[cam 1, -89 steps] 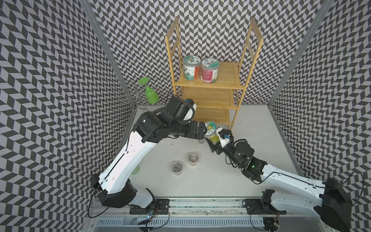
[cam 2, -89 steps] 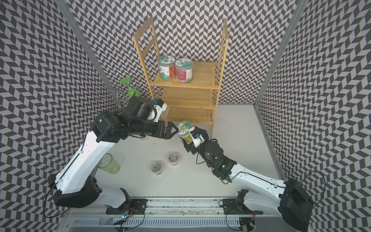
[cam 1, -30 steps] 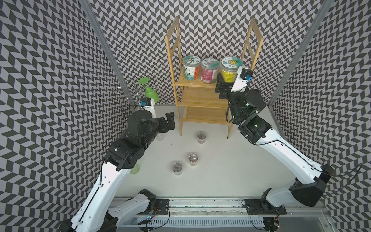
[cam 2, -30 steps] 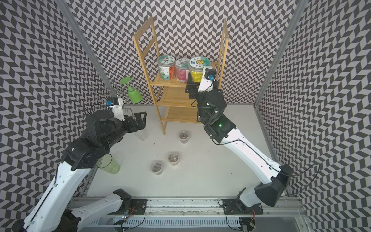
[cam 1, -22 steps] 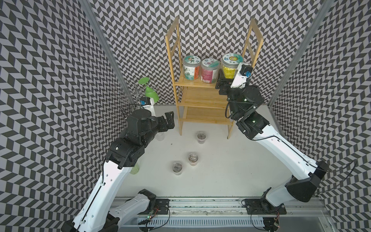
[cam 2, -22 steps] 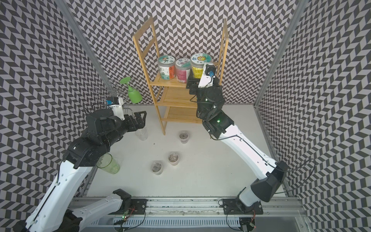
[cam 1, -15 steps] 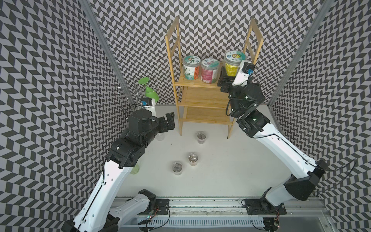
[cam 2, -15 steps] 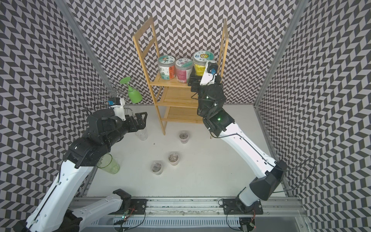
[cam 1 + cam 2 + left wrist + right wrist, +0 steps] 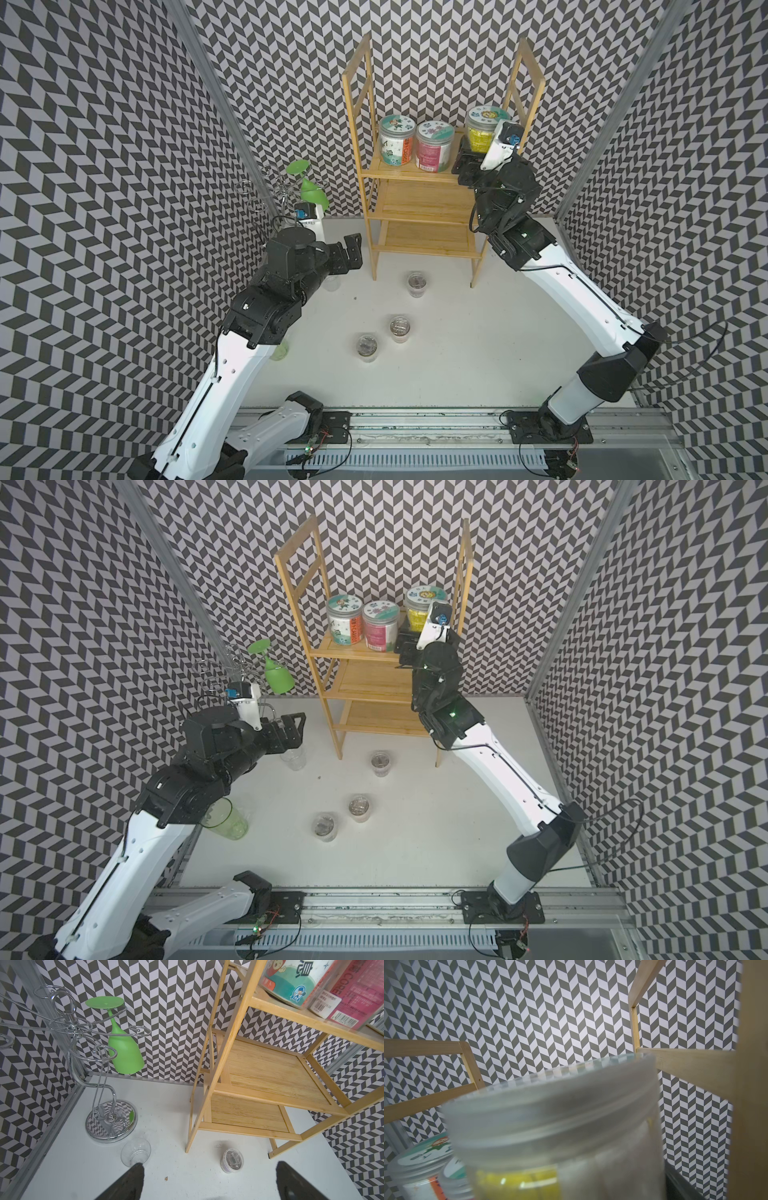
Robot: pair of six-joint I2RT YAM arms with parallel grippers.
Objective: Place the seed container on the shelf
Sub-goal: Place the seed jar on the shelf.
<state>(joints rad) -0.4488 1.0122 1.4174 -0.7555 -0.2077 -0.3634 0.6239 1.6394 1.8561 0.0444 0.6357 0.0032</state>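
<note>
The right gripper [image 9: 471, 157] clamps the yellow jar [image 9: 482, 124] at the top tier of the shelf [image 9: 415, 197], base hidden; the right wrist view blurs it. The left gripper [image 9: 209, 1179], tips cut off, stands wide apart, empty.

Tall light-yellow bamboo shelf [image 9: 419, 201] was matt, grained wood; yellow-filled seed container [image 9: 480, 139], clear glossy plastic; wire glass stand [image 9: 111, 1121], mirror-polished chrome metal.
</note>
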